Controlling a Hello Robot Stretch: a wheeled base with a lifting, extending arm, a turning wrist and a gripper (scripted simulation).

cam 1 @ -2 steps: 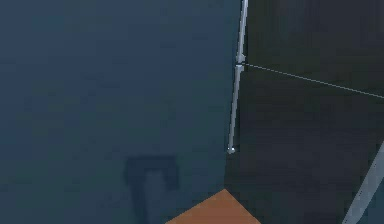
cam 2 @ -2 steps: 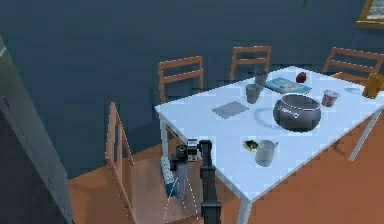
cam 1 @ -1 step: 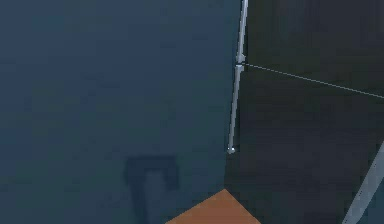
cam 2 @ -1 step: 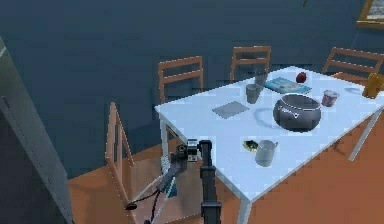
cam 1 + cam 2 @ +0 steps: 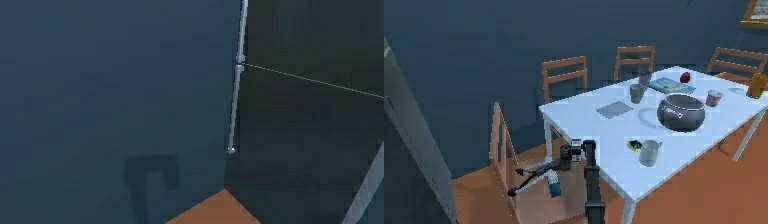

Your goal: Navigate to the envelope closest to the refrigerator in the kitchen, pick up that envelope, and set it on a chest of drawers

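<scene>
On the arm side view's smooth white rectangular desk [image 5: 589, 125], toward its left half, the flat pale-grey rectangular envelope [image 5: 614, 109] lies flush on the top, w/ a small grey cylindrical cup [image 5: 638, 93] just beyond it. Mid-desk sits a round, glossy dark-grey bowl [image 5: 681, 112]. Behind it is a red apple [image 5: 686, 76] just beyond a flat blue slab [image 5: 669, 84]. A pale mug [image 5: 650, 152] stands nr the front edge, and an orange bottle [image 5: 757, 85] at the far right end. The nearest slat-backed wooden chair [image 5: 502, 140] stands off the desk's left end. The dark square arm bar [image 5: 591, 190] rises from the bottom edge. Its thin dark fingers [image 5: 532, 180] point left in front of that chair's seat, so can't tell whether they hold anything; they're well apart from the envelope. Fwd view: matte dark-blue wall [image 5: 100, 80], dark flat panel [image 5: 310, 120] w/ a long slim metal bar handle [image 5: 237, 80], and orange floor [image 5: 205, 212] at the bottom.
</scene>
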